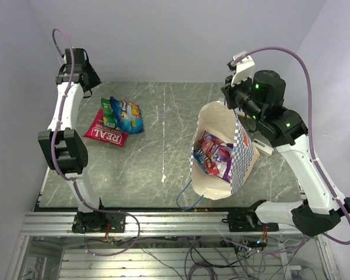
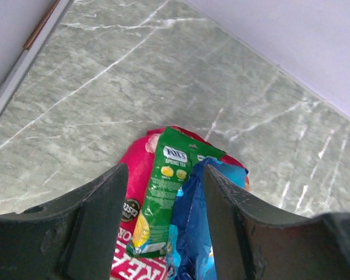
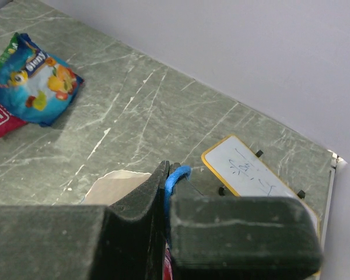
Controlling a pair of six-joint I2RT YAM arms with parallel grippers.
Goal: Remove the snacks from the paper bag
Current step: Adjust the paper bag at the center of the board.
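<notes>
Paper bag (image 1: pixel 219 119) right of centre, mouth facing up. Holds several packets (image 1: pixel 213 154) inside, purple and red among them. Pinched at blue cord handle (image 3: pixel 176 175) by right gripper (image 3: pixel 166 186), clamped tight, likely to keep the mouth spread for reaching in. Far left on table (image 1: pixel 163 116): red packet (image 1: pixel 107 134), green packet (image 1: pixel 108 111) and blue packet (image 1: pixel 128 115), overlapping in a heap. Left gripper (image 2: pixel 163 175) well above heap, jaws parted, gripping nothing. Small white board (image 3: pixel 251 172) beyond bag.
</notes>
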